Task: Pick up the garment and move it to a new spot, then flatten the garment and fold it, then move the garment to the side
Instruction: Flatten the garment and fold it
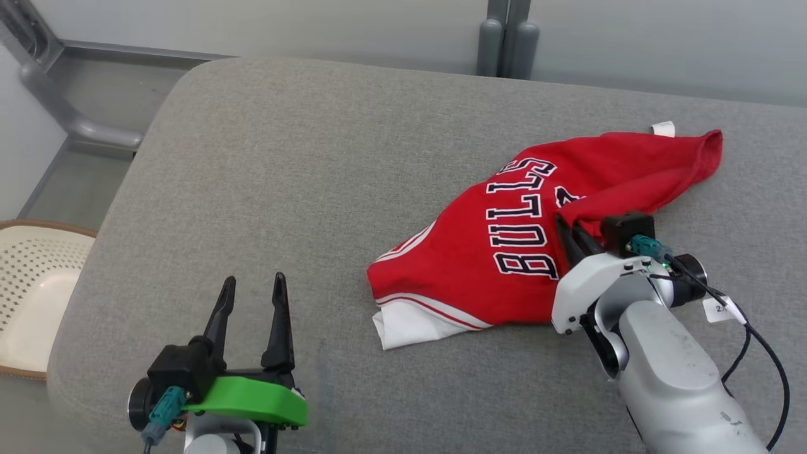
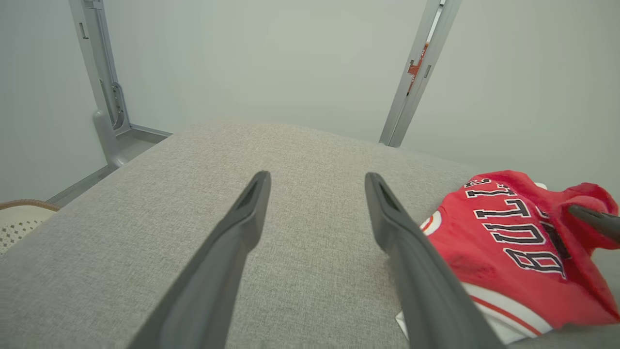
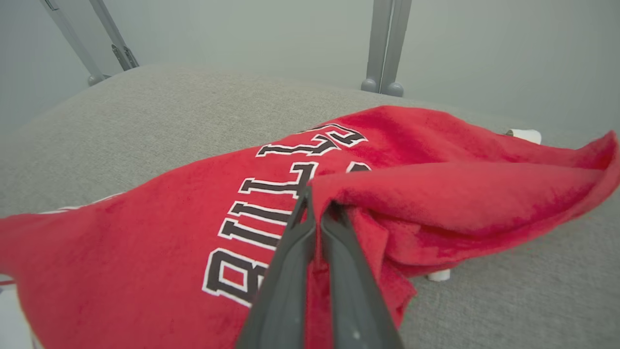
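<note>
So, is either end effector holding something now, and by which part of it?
The right end effector is shut on the red jersey, pinching a raised fold of cloth beside the lettering. The left end effector is open and holds nothing.

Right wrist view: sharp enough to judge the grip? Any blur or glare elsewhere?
Right wrist view: even, soft light, no glare; the red Bulls jersey is sharp around the right gripper, which goes soft near the lens. Left wrist view: wide-angle stretch, left gripper slightly blurred low down. Head view: sharp, faint shadows on the grey fabric surface.
</note>
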